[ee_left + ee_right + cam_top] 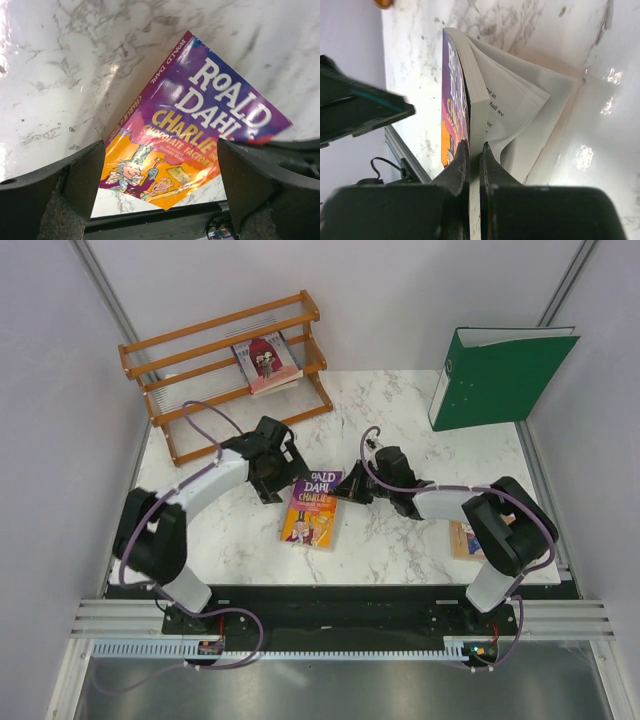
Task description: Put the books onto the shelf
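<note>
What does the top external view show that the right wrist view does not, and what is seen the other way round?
Only top external: the wooden shelf with a pink-maroon book on it, and the green ring binder. Only right wrist: the right gripper shut on the cover and some pages, while the other pages fan open. Both: the Charlie and the Chocolate Factory book on the marble table.

Glossy paperback [200, 125], polished marble tabletop [50, 75]

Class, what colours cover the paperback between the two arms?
The thin paperback book is purple and orange-yellow, with white and yellow lettering; left wrist view shows it best.
</note>
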